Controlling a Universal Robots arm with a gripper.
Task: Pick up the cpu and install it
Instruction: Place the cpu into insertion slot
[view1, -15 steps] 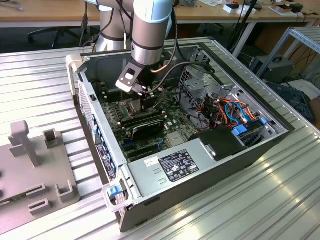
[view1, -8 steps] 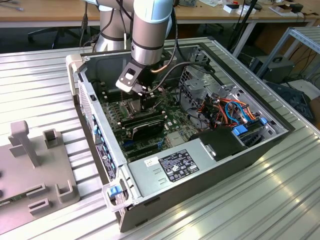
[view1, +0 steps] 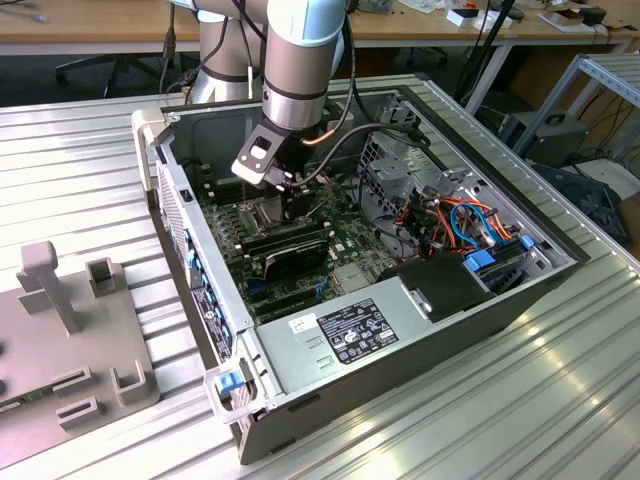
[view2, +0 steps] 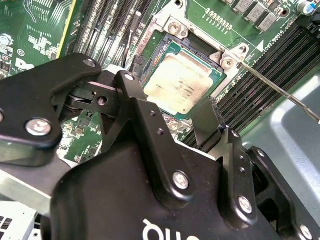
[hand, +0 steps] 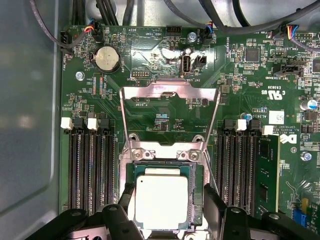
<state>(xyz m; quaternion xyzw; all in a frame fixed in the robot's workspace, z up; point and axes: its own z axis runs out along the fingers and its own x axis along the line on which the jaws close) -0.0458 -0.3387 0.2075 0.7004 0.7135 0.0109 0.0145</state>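
The cpu (hand: 161, 200), a small square chip with a dull silver-grey lid, lies in the socket (hand: 165, 149) mid-board on the green motherboard (hand: 150, 45), under the black claw (hand: 167, 194). Whether the claw grips it or is free of it, I cannot tell. With the hinged metal frame (hand: 170, 87) open, a sideways drag could skew the chip and bend contacts. Faint print marks the lid, white lettering the board.

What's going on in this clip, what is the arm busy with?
A robot arm reaches into an open desktop computer case, with its end effector low over the motherboard. The cpu lies flat in the CPU socket, silver top up, directly under the end effector. The socket's hinged metal frame is swung open, not closed over the chip. Whether the cpu is gripped or let go does not show.
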